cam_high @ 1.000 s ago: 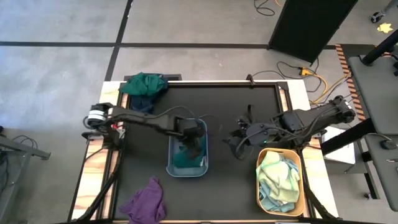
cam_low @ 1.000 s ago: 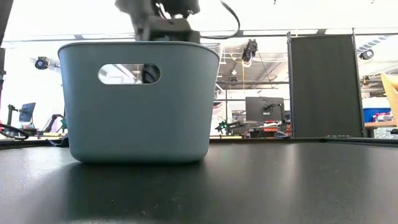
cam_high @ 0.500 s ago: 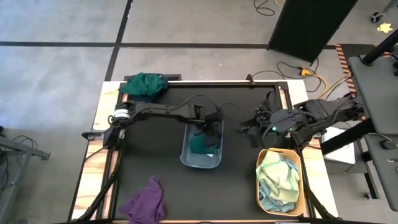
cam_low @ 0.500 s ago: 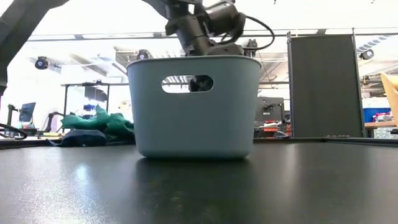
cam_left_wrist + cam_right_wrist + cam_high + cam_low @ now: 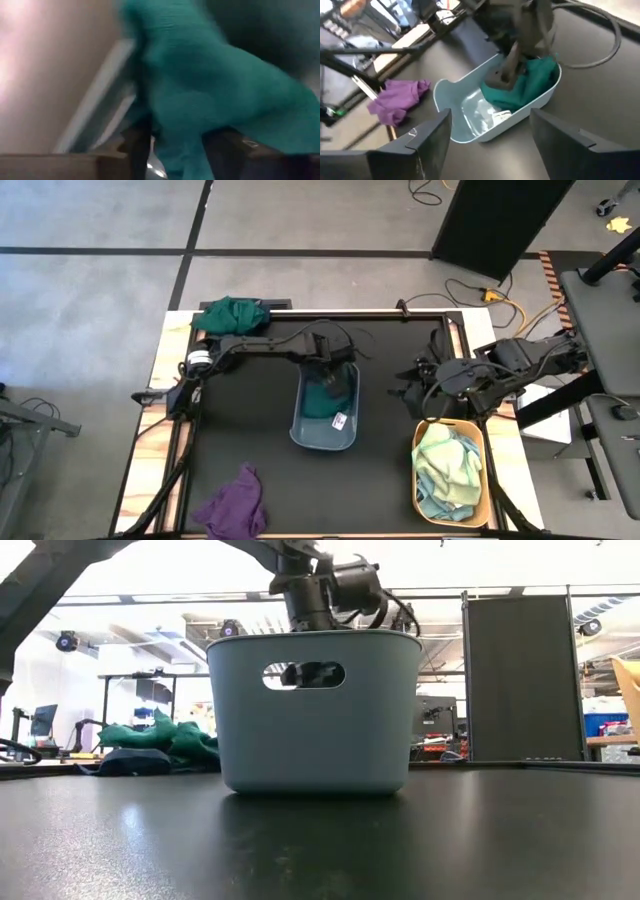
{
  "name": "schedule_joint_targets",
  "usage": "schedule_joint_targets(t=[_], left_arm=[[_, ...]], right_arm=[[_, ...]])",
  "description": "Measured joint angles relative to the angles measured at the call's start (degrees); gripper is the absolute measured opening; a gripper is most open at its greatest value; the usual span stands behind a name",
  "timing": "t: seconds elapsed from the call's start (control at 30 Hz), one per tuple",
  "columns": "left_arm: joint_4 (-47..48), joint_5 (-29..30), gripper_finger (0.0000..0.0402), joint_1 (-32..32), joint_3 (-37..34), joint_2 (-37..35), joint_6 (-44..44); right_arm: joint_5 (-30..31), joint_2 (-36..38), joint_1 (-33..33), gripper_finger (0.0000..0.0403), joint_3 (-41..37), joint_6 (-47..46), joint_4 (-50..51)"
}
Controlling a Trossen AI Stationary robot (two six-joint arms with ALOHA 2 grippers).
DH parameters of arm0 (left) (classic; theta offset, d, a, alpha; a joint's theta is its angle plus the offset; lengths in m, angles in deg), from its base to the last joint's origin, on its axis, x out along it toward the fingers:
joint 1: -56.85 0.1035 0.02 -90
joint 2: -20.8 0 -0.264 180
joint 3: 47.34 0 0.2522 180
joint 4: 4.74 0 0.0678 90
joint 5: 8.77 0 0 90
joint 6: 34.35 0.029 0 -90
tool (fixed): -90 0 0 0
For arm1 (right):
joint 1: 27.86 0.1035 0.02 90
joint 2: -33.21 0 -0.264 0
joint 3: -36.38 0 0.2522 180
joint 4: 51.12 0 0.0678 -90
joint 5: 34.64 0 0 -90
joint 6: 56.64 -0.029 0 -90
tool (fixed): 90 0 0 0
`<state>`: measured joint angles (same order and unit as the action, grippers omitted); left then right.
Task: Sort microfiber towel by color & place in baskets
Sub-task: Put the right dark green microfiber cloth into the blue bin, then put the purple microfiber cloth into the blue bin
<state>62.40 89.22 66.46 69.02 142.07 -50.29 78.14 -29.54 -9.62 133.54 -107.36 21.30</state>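
Observation:
A grey-blue basket (image 5: 325, 412) stands slanted at the table's middle. A dark green towel (image 5: 320, 395) lies bunched in its far end, a white tag (image 5: 340, 420) beside it. My left gripper (image 5: 335, 375) reaches down into that far end, its fingers apart around the towel (image 5: 200, 85). My right gripper (image 5: 420, 385) hovers open right of the basket, holding nothing, and looks toward it (image 5: 490, 117). The yellow-orange basket (image 5: 482, 480) at the near right holds pale yellow-green and light blue towels (image 5: 447, 465). A purple towel (image 5: 235, 502) lies on the table near the front left. My left gripper has a bunched fold of the dark green towel (image 5: 175, 140) between its parted fingers (image 5: 137, 145), and the cloth lies against both. The fingers slant down from above into the basket's far end. The towel rests on the basket's floor, slack.
A heap of dark green and navy towels (image 5: 232, 318) sits at the far left corner and also shows in the low view (image 5: 160, 740). Bare black tabletop lies between the two baskets and in front of the grey-blue one.
The grey-blue basket has slid toward the table's right edge and turned slantwise, my left gripper travelling with it inside, then shifting a little toward the far edge. My right gripper has drawn back toward the right and far edges.

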Motion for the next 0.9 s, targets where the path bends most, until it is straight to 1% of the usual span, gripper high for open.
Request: schedule_joint_targets(t=[0.13, 0.27, 0.37, 0.43, 0.53, 0.67, 0.77, 0.9], left_arm=[[-0.7, -0.51, 0.0208, 1.61, 0.0, -0.02, -4.92], [1.81, -6.05, 0.0258, 1.7, 1.55, -0.12, -7.93], [8.19, -10.36, 0.0286, -0.17, 4.66, -0.45, -7.77], [14.3, -11.19, 0.0297, -2.8, 7.35, -0.52, -7.69], [23.26, -11.7, 0.0303, -8.82, 11.48, -0.67, -7.08], [30.04, -11.78, 0.0304, -18.03, 14.67, -1.35, -7.99], [31.43, -10.46, 0.0304, -24.09, 14.99, -2.08, -13.72], [32.12, -7.62, 0.0304, -29.89, 14.24, -4.86, -23.76]], right_arm=[[0.43, -0.86, -0.13, 0.0274, -0.11, 5.41, -0.21], [2.79, -1.67, -0.15, 0.0287, -0.16, 11.21, -0.22], [5.0, -2.27, -0.15, 0.0296, -0.16, 14.68, -0.24], [6.48, -2.72, -0.14, 0.0302, -0.24, 16.3, -0.28], [7.52, -3.45, 0.0, 0.0308, -0.46, 17.79, -0.56], [8.07, -4.79, 1.18, 0.0313, -1.85, 18.53, -0.72], [9.45, -5.79, 3.17, 0.0309, -3.09, 18.37, -0.64], [10.82, -6.85, 5.85, 0.0296, -3.44, 17.14, -1.22]])
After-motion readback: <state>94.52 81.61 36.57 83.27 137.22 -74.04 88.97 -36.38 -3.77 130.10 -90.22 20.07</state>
